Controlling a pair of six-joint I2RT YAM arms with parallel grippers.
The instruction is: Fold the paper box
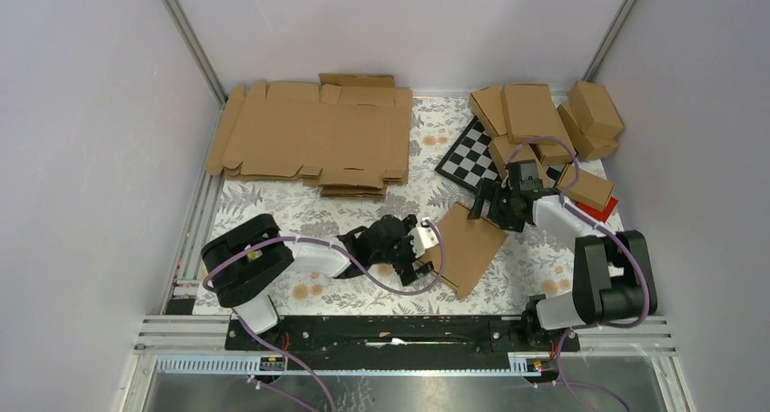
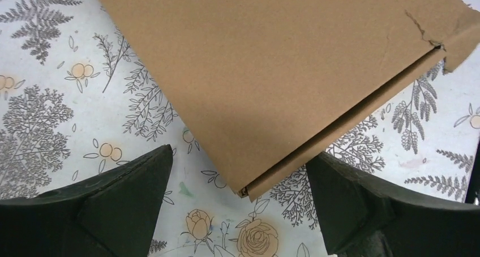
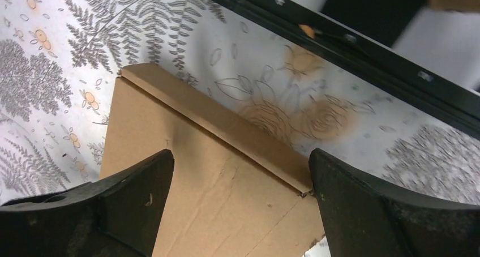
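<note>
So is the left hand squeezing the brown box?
No, the left hand has its fingers spread wide apart, not closed on the paper box, whose corner lies between them.

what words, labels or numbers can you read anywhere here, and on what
None: no text can be read in any view.
The paper box is plain brown card, unprinted.
The flat blanks and the folded boxes are also bare.
The chequered board shows only black and white squares.
The tablecloth shows only printed leaves and flowers.
</note>
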